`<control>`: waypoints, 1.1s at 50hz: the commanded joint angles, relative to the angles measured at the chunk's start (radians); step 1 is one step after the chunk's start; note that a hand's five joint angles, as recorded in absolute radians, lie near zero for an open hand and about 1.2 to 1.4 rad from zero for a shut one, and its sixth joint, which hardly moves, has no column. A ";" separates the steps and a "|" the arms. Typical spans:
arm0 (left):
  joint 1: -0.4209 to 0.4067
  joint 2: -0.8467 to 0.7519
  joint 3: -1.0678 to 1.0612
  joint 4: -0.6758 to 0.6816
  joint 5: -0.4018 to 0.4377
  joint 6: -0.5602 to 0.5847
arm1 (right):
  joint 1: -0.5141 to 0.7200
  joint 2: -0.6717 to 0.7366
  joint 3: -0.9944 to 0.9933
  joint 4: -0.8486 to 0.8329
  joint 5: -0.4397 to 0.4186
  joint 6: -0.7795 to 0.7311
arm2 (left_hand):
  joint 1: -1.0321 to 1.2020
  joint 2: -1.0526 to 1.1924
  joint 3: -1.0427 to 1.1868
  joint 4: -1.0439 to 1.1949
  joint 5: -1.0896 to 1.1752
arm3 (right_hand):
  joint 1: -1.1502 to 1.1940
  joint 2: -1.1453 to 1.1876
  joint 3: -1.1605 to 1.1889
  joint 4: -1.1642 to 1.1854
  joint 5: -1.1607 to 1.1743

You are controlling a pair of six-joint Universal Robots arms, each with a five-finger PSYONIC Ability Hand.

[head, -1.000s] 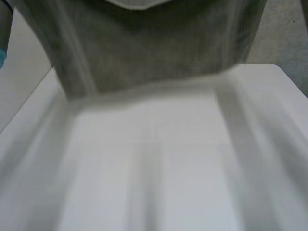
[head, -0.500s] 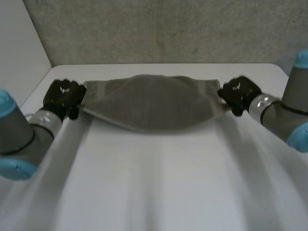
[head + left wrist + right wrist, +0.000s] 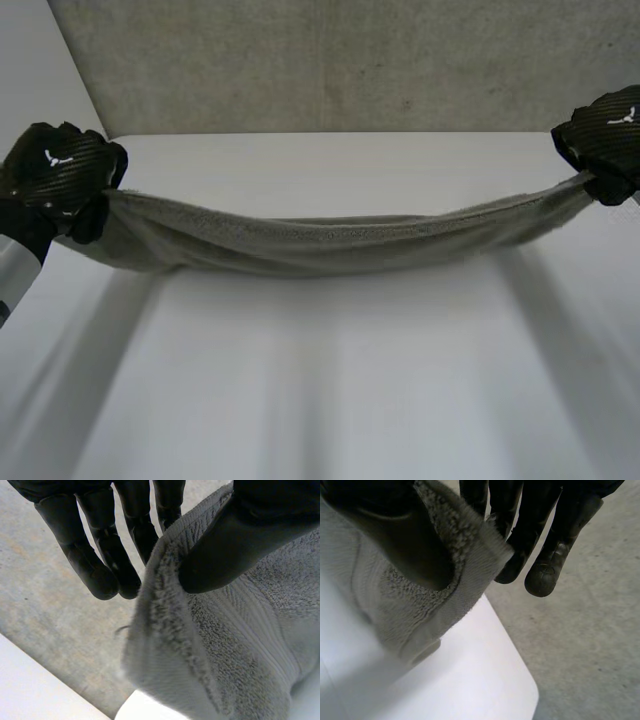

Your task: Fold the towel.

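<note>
Towel (image 3: 320, 240) is hanging stretched over the white bench (image 3: 330, 390), long axis running side to side between the hands, middle sagging. Left hand (image 3: 58, 175) is holding the left end, thumb (image 3: 225, 550) pressing the cloth against the fingers (image 3: 95, 565). Right hand (image 3: 605, 135) is pinching the right end, fingers (image 3: 550, 565) closing on its edge. Grey floor (image 3: 330, 60) is showing beyond the bench's far edge.
</note>
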 commanded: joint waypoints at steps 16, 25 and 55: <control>-0.146 -0.885 0.761 -0.075 -0.193 0.029 | 0.165 0.829 -0.712 -0.047 0.242 -0.016 | -0.019 -0.111 -0.154 -0.117 -0.237 | 0.203 0.064 0.060 0.060 0.106; -0.166 -1.036 0.959 -0.092 -0.201 0.032 | 0.200 1.037 -0.978 -0.047 0.321 -0.018 | -0.019 -0.111 -0.154 -0.117 -0.237 | 0.203 0.064 0.060 0.060 0.106; -0.214 -0.428 0.423 -0.080 -0.304 0.005 | 0.221 0.375 -0.318 -0.120 0.273 0.217 | -1.231 -1.324 -1.366 -1.329 -1.449 | -1.018 -1.158 -1.161 -1.162 -1.116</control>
